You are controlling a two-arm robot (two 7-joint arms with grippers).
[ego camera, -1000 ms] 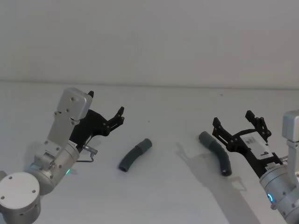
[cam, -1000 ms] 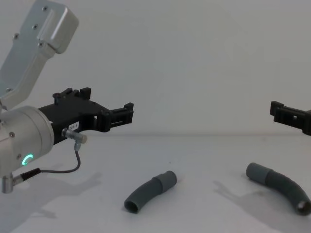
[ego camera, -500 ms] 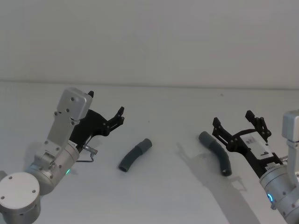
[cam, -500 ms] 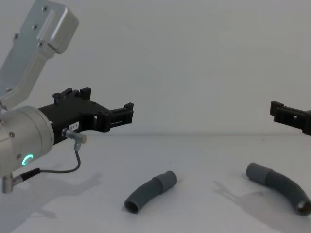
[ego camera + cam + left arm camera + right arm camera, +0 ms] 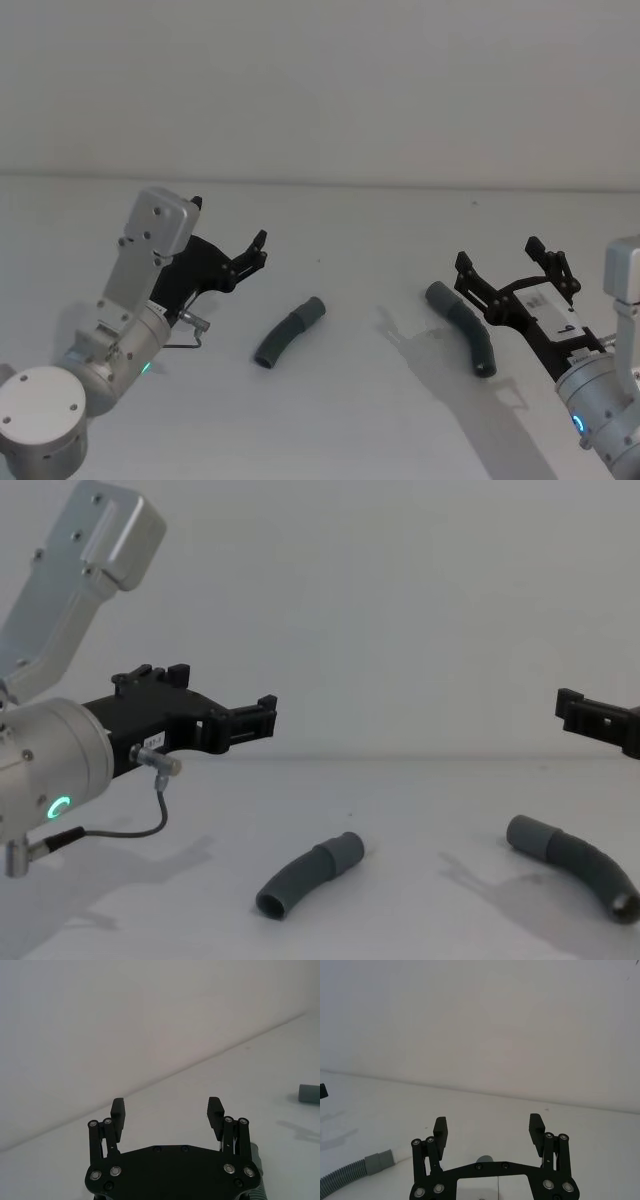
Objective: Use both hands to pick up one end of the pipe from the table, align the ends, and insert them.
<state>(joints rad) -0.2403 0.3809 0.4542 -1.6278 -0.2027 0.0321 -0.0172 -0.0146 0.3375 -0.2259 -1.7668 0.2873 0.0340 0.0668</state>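
Left gripper [image 5: 228, 220] hangs wide open just left of the short pipe piece [image 5: 288, 333], with the longer piece [image 5: 465, 325] and the equally open right gripper [image 5: 497, 252] well off to its right.

Your shorter pipe piece [image 5: 288, 333] and longer pipe piece [image 5: 467, 325] are dark grey, the table [image 5: 350, 430] pale grey-white. You have a black left gripper [image 5: 228, 220] and right gripper [image 5: 497, 252]; the ring light [image 5: 60, 806] glows green.

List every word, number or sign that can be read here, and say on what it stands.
"9": on the white label on the right pincer; it is probably a 9, and nothing else there is legible.
Small white tag on the left pincer: the print is too small to read.
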